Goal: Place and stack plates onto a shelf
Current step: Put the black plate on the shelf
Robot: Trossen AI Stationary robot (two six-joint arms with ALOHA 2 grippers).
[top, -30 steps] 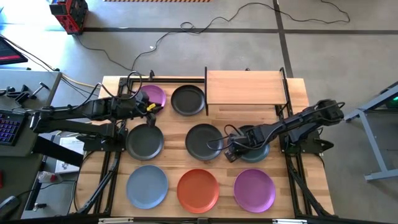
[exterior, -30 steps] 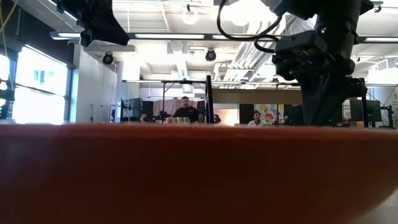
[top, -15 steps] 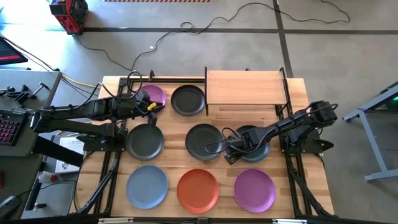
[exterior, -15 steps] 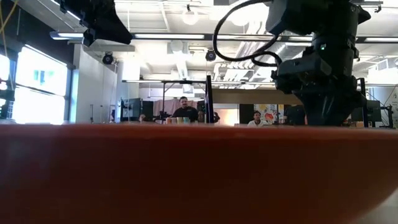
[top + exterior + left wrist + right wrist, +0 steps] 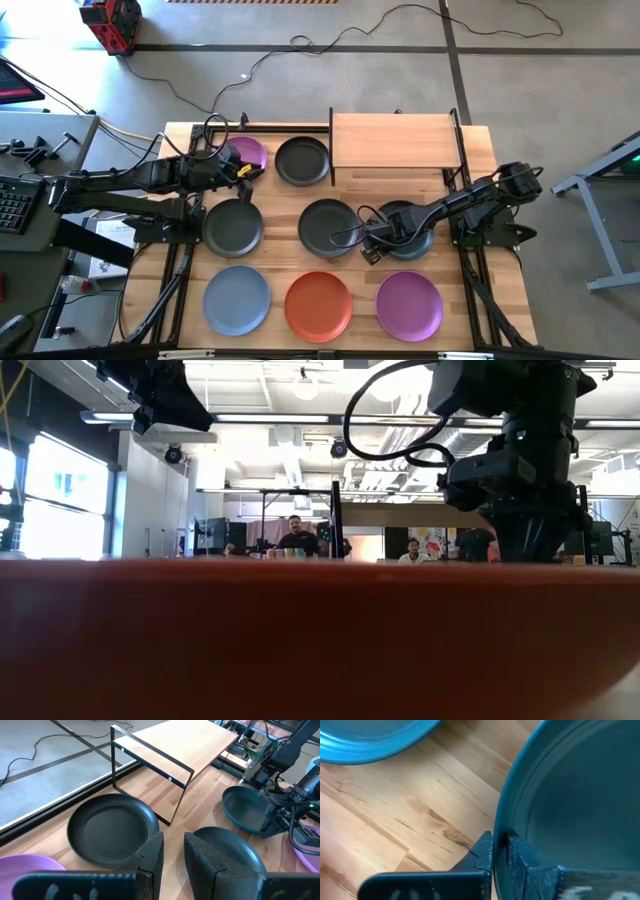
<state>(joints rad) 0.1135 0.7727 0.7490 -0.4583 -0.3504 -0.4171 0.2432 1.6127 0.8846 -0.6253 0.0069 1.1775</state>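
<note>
Several round plates lie flat on the slatted table. Purple (image 5: 243, 155) and dark (image 5: 302, 160) ones are at the back. Three dark ones (image 5: 233, 227), (image 5: 328, 227), (image 5: 410, 232) lie in the middle row. Light blue (image 5: 237, 300), orange (image 5: 318, 305) and purple (image 5: 409, 305) ones are in front. The light-wood shelf (image 5: 395, 140) stands at the back right, with nothing on it. My right gripper (image 5: 372, 240) is shut on the right middle dark plate. My left gripper (image 5: 243, 171) hovers open over the back purple plate, its fingers (image 5: 172, 851) with nothing between them. My right gripper pinches the rim (image 5: 503, 820) of the dark plate on the side facing the table's left edge. One finger (image 5: 482, 851) is outside the rim and the other is inside the dish. The fingers come steeply from above. The plate lies flat on the table.
The rim of a neighbouring plate (image 5: 370, 740) lies close to the right gripper, with bare wood between. The shelf's thin black frame (image 5: 150, 762) stands beside the back dark plate (image 5: 112, 827). In the low view the orange plate (image 5: 320, 640) hides the table.
My right gripper has dipped a little toward the dark plate's rim and tipped steeper. The plate has stayed where it was on the table.
</note>
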